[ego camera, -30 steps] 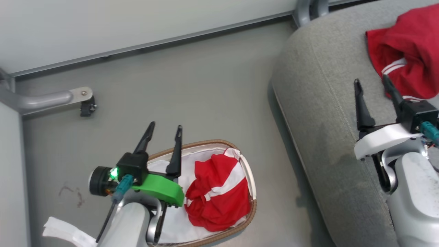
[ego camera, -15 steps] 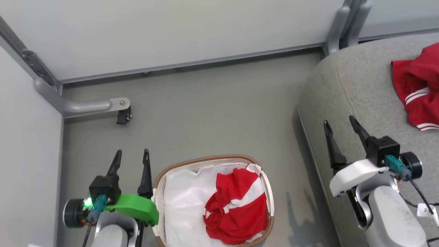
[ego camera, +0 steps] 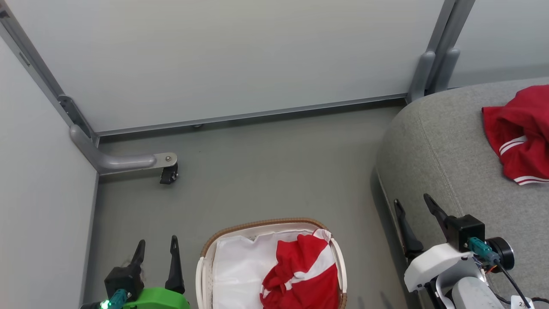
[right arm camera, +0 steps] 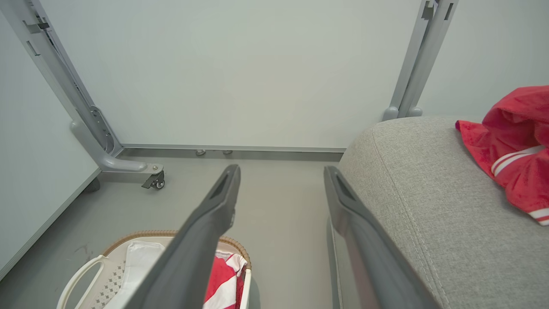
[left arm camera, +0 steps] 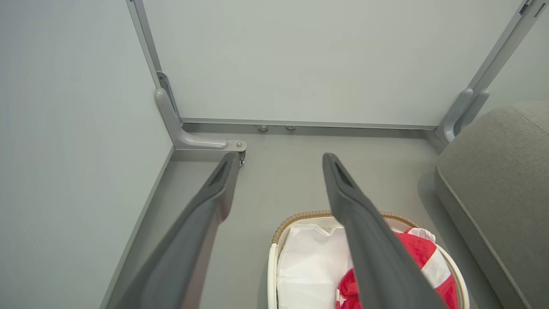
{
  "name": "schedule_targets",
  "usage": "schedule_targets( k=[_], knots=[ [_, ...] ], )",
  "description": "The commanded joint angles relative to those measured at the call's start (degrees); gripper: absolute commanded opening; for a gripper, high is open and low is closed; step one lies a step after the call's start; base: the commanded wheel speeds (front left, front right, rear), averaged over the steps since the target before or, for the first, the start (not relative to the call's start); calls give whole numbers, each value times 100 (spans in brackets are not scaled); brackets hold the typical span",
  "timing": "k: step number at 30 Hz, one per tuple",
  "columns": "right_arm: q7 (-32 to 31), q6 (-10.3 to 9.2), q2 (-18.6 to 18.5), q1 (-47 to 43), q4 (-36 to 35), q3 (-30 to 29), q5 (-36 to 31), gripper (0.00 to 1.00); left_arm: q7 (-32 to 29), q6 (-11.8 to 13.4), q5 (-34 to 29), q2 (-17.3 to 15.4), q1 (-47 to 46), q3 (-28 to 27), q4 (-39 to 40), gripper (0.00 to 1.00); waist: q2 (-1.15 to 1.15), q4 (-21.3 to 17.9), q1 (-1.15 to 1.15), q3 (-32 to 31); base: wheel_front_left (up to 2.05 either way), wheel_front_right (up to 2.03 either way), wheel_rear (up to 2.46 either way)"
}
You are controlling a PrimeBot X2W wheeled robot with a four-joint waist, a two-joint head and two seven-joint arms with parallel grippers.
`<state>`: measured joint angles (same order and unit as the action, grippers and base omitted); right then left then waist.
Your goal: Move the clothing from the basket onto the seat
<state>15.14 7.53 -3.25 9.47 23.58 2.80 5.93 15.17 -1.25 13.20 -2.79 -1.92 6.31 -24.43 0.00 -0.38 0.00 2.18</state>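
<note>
One red garment with white stripes (ego camera: 302,277) lies bunched in the right half of the white basket (ego camera: 257,225) on the floor, also the garment (left arm camera: 422,262) and basket (left arm camera: 300,216) in the left wrist view, and basket (right arm camera: 141,236) in the right wrist view. A second red garment (ego camera: 521,135) rests on the grey seat (ego camera: 433,150), seen too as the garment (right arm camera: 512,154) on the seat (right arm camera: 411,189). My left gripper (ego camera: 156,246) stands open and empty left of the basket. Over the seat's left edge my right gripper (ego camera: 412,204) is open and empty.
Grey floor (ego camera: 266,171) lies between basket and wall panels. A metal frame leg with a small caster (ego camera: 167,174) juts out at the left. A grey upright post (ego camera: 433,64) stands behind the seat's corner. A white liner (ego camera: 240,270) covers the basket's left half.
The head camera has tilted up, sliding the whole scene down in view. Both grippers have drawn back toward the bottom edge, still open; the right one has left the garment on the seat.
</note>
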Motion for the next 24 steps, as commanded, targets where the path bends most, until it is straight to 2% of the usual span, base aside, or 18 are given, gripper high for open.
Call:
schedule_targets(
  k=[1, 12, 24],
  knots=[
    [1, -8, -3, -90, -9, 7, 22, 100, -3, 27, 26, -21, 100, 3, 38, 100, 0, -15, 0, -74, 0, 0, 0],
    [1, -8, 13, 64, -153, 94, 16, 100, -3, -35, 222, -20, 9, 213, 3, 100, 0, -181, 0, 123, 0, 0, 0],
    [1, -8, 1, 1068, -762, 362, 125, 100, -3, -218, 646, -22, -1203, 783, -337, 100, 0, -677, 0, 1545, 0, 0, 0]
  ],
)
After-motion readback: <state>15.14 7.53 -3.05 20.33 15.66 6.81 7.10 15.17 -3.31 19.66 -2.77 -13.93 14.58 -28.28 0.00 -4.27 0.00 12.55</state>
